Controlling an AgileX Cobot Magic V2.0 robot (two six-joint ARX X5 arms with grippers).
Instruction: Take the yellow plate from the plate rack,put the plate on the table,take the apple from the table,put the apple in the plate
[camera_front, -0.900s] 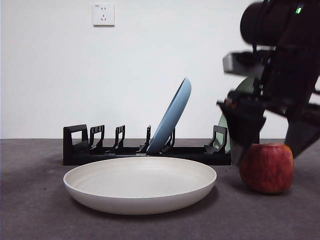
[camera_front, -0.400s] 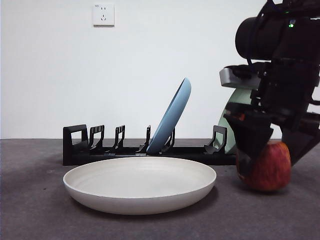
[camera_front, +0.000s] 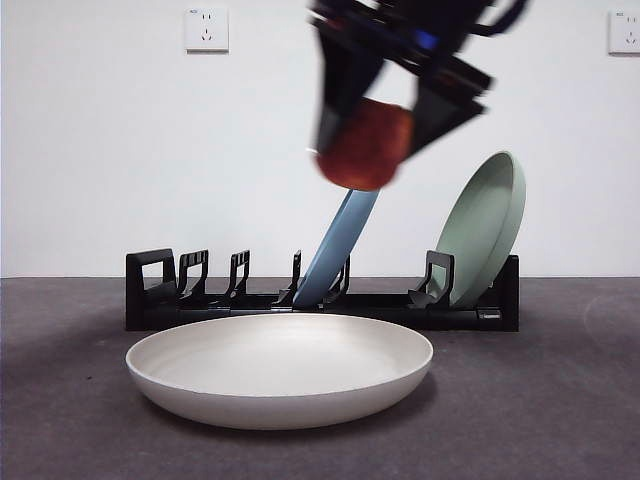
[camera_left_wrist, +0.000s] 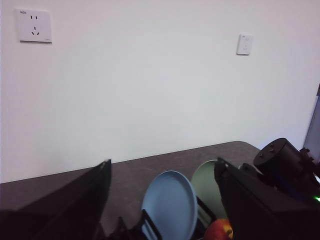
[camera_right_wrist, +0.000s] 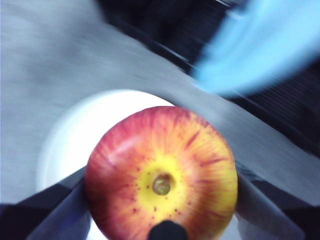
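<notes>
Front view: one apple (camera_front: 364, 146), three plates.

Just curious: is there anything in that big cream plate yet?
Empty. The plate is bare; the apple hangs above it in the right fingers.

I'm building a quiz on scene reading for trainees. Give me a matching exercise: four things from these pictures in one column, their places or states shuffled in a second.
Things:
1. apple
2. yellow plate
3. light blue plate
4. pale green plate

Places:
A. flat on the table
B. leaning at the plate rack's end
C. held in the air by the right gripper
D. leaning in the rack's middle

Pairs: 1-C, 2-A, 3-D, 4-B
</notes>
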